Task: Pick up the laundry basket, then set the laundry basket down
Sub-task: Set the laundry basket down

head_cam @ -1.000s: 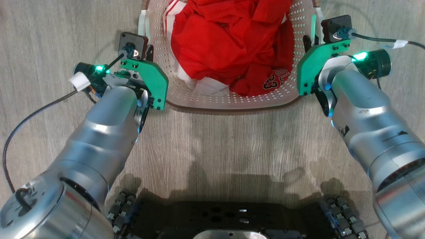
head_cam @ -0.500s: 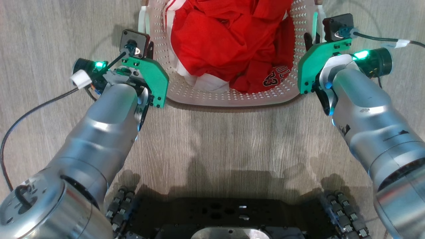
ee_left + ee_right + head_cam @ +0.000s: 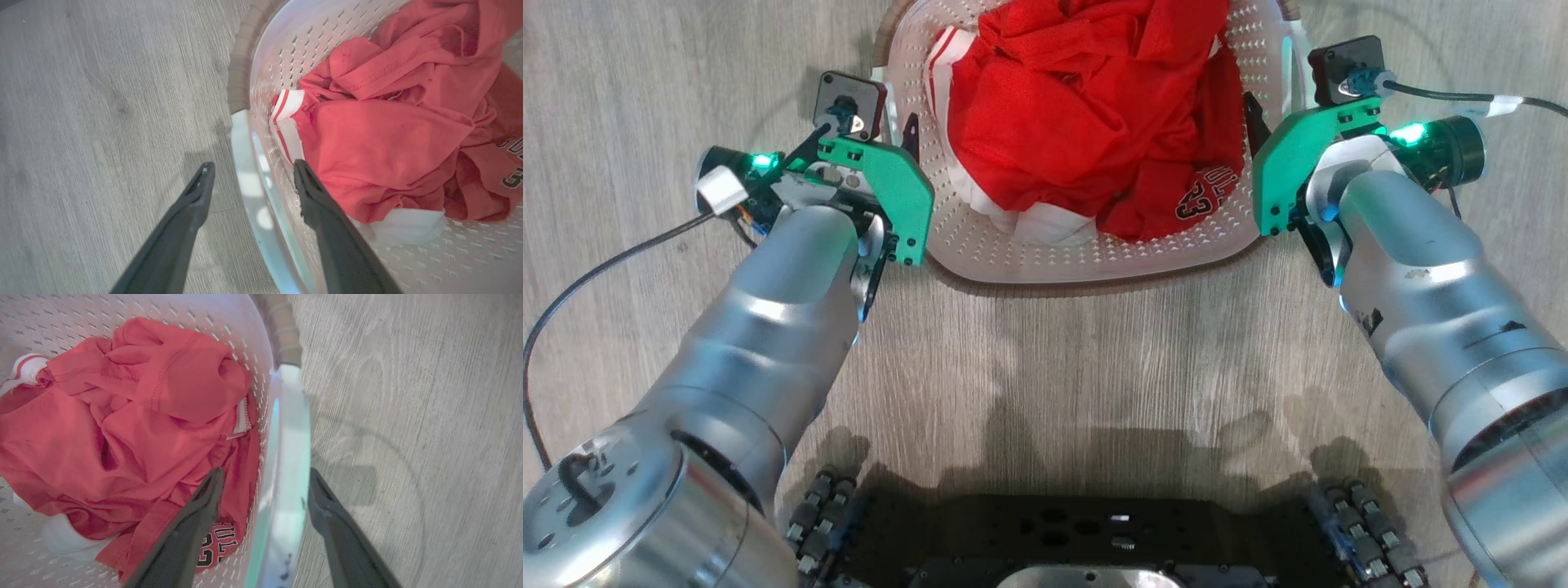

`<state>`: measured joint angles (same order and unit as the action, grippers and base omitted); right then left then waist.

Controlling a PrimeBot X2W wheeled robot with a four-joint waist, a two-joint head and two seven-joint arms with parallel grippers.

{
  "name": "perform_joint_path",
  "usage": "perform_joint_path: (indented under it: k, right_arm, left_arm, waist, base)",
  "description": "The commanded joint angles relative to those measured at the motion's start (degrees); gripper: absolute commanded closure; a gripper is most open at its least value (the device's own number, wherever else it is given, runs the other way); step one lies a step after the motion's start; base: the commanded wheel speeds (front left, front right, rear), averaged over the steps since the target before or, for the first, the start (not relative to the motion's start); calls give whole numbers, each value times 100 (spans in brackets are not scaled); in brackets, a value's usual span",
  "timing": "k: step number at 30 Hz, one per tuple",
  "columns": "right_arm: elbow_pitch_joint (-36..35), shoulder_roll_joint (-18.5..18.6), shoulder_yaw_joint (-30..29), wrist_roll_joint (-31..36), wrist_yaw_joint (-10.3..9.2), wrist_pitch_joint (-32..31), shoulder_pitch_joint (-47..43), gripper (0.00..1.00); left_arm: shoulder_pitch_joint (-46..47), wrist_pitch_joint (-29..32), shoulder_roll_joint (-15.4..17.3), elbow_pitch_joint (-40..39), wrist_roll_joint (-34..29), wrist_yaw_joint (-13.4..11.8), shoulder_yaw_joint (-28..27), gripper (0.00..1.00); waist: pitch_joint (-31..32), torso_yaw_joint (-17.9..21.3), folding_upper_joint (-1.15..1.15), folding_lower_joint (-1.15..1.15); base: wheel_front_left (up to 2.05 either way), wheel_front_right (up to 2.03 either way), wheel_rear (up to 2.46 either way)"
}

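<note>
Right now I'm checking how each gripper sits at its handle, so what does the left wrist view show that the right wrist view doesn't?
Left wrist view: the left gripper, open, its fingers straddling the left handle of the laundry basket, one over the floor, one inside the basket. Right wrist view: the right gripper, open, straddling the right handle the same way. Both: the basket's perforated white wall, the brown rim, the red clothes and the grey wood-look floor.

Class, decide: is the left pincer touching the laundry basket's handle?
Apart. In the left wrist view the open left pincer straddles the laundry basket's handle, a gap showing beside each finger.
</note>
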<state>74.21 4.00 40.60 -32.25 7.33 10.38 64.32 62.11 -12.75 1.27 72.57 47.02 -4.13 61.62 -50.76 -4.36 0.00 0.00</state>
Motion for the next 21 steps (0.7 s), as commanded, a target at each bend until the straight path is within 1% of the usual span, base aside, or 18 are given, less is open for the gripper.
perform_joint_path:
  k: [1, 11, 15, 17, 21]
  right_arm:
    - [-50, -112, 56, 15, 16, -23, -301, 0]
    - [-34, -112, -78, 97, 16, 87, -353, 0]
    - [-28, -113, -234, 263, 16, 200, -387, 0]
    - [-28, -113, -376, 367, 16, 269, -388, 0]
    - [-31, -113, -671, 428, 16, 419, -382, 0]
  left_arm:
    - [-29, -60, 161, 6, 44, -59, -22, 0]
    - [-104, -155, 161, 33, 97, -64, -1, 0]
    - [-187, -202, 161, -11, 115, -46, -32, 0]
    - [-198, -216, 162, -74, 25, -22, 8, 0]
    - [-283, -222, 342, -796, -128, -193, -431, 0]
  waist:
    - [44, 8, 0, 0]
    - [362, 29, 0, 0]
    - [596, 28, 0, 0]
    - [728, 25, 0, 0]
    - [1048, 6, 0, 0]
  base:
    - [0, 0, 0]
    - [0, 0, 0]
    - [0, 0, 0]
    - [0, 0, 0]
    - [0, 0, 0]
